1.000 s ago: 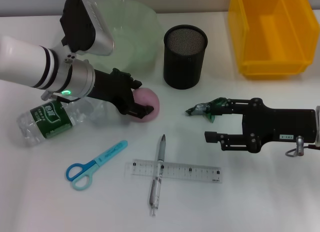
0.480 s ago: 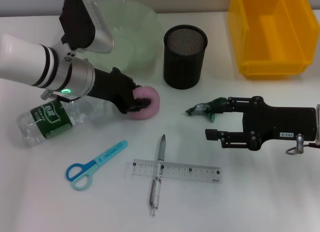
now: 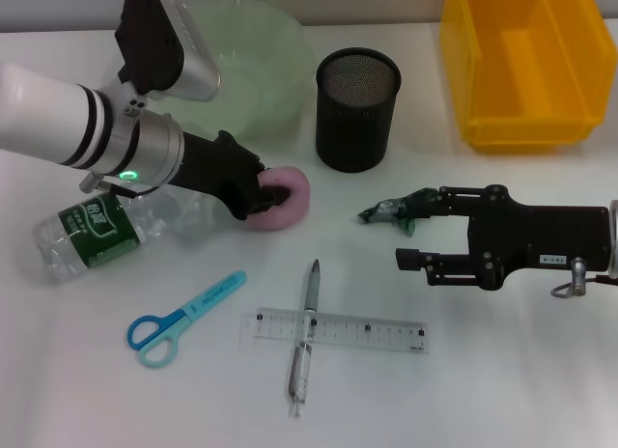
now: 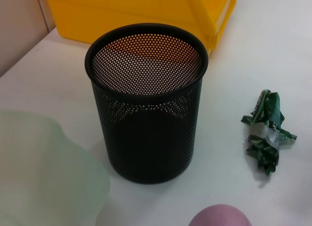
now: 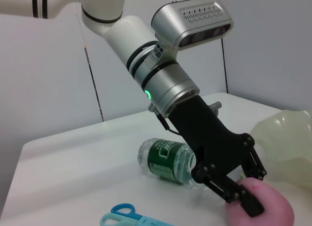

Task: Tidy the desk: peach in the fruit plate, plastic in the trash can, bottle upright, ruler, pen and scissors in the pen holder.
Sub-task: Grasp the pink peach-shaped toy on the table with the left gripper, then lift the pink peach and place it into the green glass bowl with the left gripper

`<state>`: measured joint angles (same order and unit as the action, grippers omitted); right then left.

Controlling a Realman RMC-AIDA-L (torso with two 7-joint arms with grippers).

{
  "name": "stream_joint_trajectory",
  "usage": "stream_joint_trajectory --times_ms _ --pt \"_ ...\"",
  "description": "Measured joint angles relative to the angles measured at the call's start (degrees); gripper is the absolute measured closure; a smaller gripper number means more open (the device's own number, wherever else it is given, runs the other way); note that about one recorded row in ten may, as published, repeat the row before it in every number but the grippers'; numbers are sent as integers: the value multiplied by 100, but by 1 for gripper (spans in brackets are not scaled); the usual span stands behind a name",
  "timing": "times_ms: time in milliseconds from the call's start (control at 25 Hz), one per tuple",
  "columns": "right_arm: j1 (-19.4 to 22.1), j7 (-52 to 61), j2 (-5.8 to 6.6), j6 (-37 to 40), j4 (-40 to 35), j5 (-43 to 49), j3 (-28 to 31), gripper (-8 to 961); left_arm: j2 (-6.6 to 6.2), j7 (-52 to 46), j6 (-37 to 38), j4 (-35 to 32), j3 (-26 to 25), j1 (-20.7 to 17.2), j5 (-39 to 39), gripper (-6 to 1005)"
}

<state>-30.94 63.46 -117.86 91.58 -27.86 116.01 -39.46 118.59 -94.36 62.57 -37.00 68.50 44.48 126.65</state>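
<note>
Bottle (image 3: 92,231) lying near the desk's left edge. Left gripper (image 3: 259,197) clamped around the pink peach (image 3: 282,199), just before the green fruit plate (image 3: 253,76). Right gripper (image 3: 406,238) spread wide, empty, not touching the crumpled plastic (image 3: 394,210). Could slip: round peach, shallow pinch.

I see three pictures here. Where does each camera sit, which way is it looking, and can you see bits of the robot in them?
Head view: on the robot's head, looking down at the desk; both arms show, left gripper on the pink round peach, right gripper by the crumpled green plastic wrapper.
Left wrist view: on the left arm, facing the black mesh pen holder; no robot parts visible.
Right wrist view: on the right arm, facing the left arm and the lying clear plastic bottle.
Shared: the peach appears in all three.
</note>
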Motion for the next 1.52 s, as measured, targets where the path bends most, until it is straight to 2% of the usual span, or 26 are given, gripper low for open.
stream_joint_trajectory --times_ms 160,600,1240,1520 --pt "0 0 0 0 0 3 0 254 -2 -1 1 0 13 0 0 787" --pt "0 0 0 0 0 10 0 253 2 -12 9 0 14 -6 -1 871" --pt "-12 8 -17 -5 1 10 0 254 -8 -12 9 19 14 -50 -1 953" --pt "-18 9 -27 -24 0 10 0 254 -12 -12 11 10 -2 -53 0 954"
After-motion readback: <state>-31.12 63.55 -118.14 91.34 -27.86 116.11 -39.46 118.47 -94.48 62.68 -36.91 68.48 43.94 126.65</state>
